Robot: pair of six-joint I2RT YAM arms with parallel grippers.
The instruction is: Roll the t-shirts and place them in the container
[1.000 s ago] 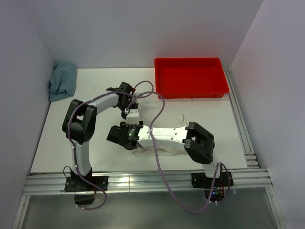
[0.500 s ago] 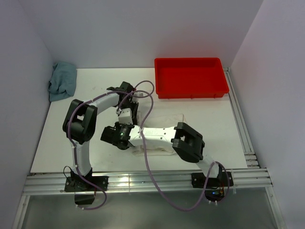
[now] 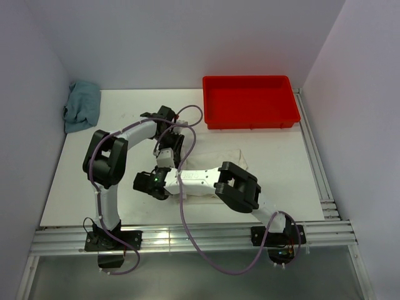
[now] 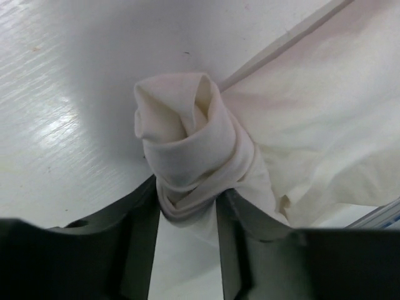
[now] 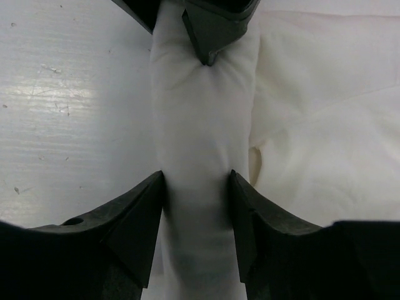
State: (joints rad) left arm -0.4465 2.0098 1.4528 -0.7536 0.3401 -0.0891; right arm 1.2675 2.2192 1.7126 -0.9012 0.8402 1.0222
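A cream-white t-shirt (image 3: 229, 156) lies on the table under both arms, its left end wound into a tight roll (image 4: 187, 156). The roll runs away from the camera in the right wrist view, shown as a smooth tube (image 5: 200, 150). My left gripper (image 3: 167, 147) reaches down onto the far end of the roll and its fingers press both sides of the cloth (image 4: 186, 206). My right gripper (image 3: 161, 172) holds the near end, with both fingertips against the tube's sides (image 5: 197, 181). The rest of the shirt spreads flat to the right (image 5: 325, 125).
A red tray (image 3: 250, 125) stands at the back right of the table. A crumpled teal cloth (image 3: 81, 106) lies at the back left against the wall. Metal rails (image 3: 187, 237) run along the near edge by the arm bases.
The right arm has swung left and brought its jaws in onto the near end of the roll. The left jaws have widened a little around the far end.
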